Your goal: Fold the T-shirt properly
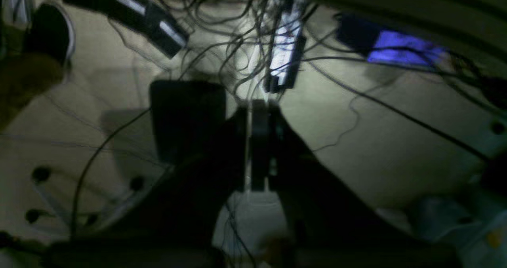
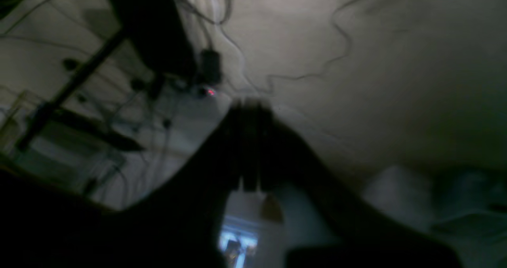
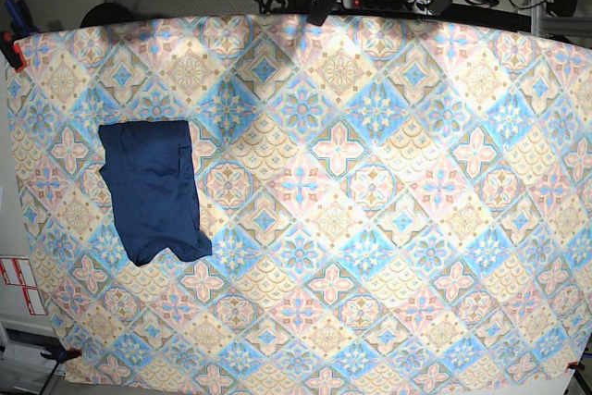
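The T-shirt [image 3: 153, 190] lies on the surface's [image 3: 388, 228] patterned cloth toward the base view's left edge, already reduced to a compact dark rectangle, narrower than it is long. Its upper edge looks square; the lower edge is uneven, with one corner trailing out toward the middle of the surface. Judged from that, the folding is essentially complete and what remains is tidying, if you want it.

Both arms show in part at the top edge of the base view. Both wrist cameras look out over floor and a tangle of cables [image 1: 245, 34], not cloth. The left fingers [image 1: 259, 105] are clenched on nothing, and so are the right fingers [image 2: 250, 103], though that view is dim and blurred.

If you return to square the bottom edge, approach with the right arm, which is on the shirt's side. Pinch only the stray corner, and tuck it without dragging the stacked layers, since thin knit slides easily.
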